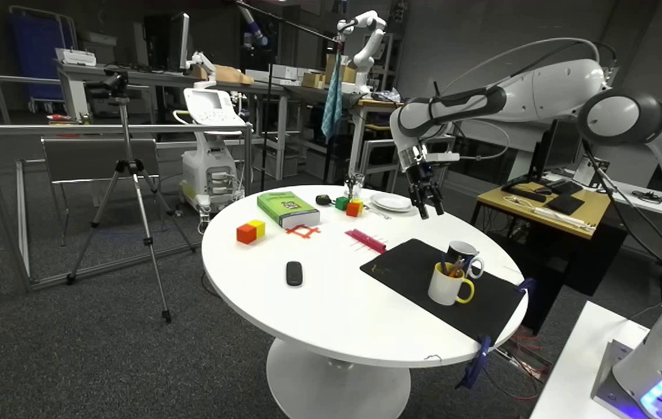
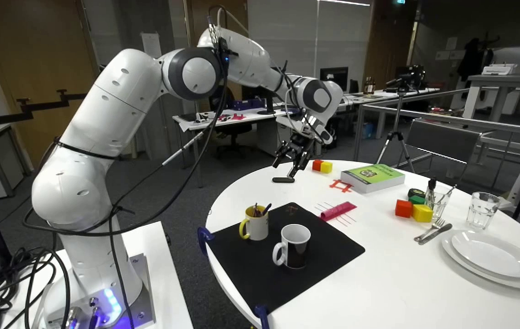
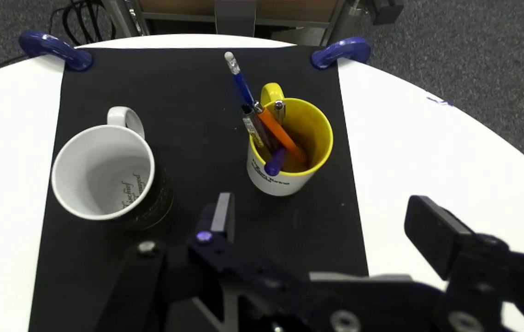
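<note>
The fingers [image 3: 434, 233] are hovering wide apart and empty above the round white table [image 2: 378, 283], which I am judging to be the present step, and the next move is calling for care with whatever is standing below. Beyond the fingers in the wrist view, one white ceramic mug with yellow inside [image 3: 310, 122] and one black-and-white ceramic mug [image 3: 86, 152] are standing on one black rectangular mat [image 3: 188, 115]. Apart from the fingers, two red cubes [image 2: 404, 209], two yellow cubes [image 2: 422, 214], one green cube [image 2: 417, 199] and two round white plates [image 2: 493, 253] are resting.
</note>
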Robot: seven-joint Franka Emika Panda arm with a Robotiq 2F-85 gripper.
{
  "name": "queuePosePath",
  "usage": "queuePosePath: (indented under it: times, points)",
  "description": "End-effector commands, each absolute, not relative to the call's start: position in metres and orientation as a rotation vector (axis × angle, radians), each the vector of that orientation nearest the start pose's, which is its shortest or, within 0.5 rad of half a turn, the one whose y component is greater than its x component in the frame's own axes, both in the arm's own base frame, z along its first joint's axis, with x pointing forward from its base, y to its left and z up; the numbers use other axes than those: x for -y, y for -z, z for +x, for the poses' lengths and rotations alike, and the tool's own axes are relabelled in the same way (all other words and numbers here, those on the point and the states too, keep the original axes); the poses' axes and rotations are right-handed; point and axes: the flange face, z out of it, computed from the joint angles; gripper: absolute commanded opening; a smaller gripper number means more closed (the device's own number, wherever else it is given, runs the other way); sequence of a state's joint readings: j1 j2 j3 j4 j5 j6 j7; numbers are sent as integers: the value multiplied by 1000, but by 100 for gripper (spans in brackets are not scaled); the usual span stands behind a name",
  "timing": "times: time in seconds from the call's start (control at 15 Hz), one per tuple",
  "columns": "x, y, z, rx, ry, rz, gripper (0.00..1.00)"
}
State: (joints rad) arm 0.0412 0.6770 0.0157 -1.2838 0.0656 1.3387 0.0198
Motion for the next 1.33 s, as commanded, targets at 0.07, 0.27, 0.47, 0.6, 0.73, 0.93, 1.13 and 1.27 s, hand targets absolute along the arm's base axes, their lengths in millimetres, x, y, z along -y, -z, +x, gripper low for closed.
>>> queuePosePath:
  times: [0.07, 0.27, 0.47, 0.6, 0.73, 0.93, 1.13, 1.27]
  points:
    - [-44, -386, 634, -7, -737, -2988, 100]
    - [-43, -423, 617, -19, -581, -3026, 100]
    - [-42, -453, 594, -21, -451, -3043, 100]
    - [-41, -469, 578, -18, -380, -3051, 100]
    - [-41, -481, 563, -16, -338, -3055, 100]
    - [-39, -482, 573, 16, -370, -3064, 100]
    - [-39, -484, 569, 17, -369, -3064, 100]
    - [-39, -478, 571, 16, -384, -3063, 100]
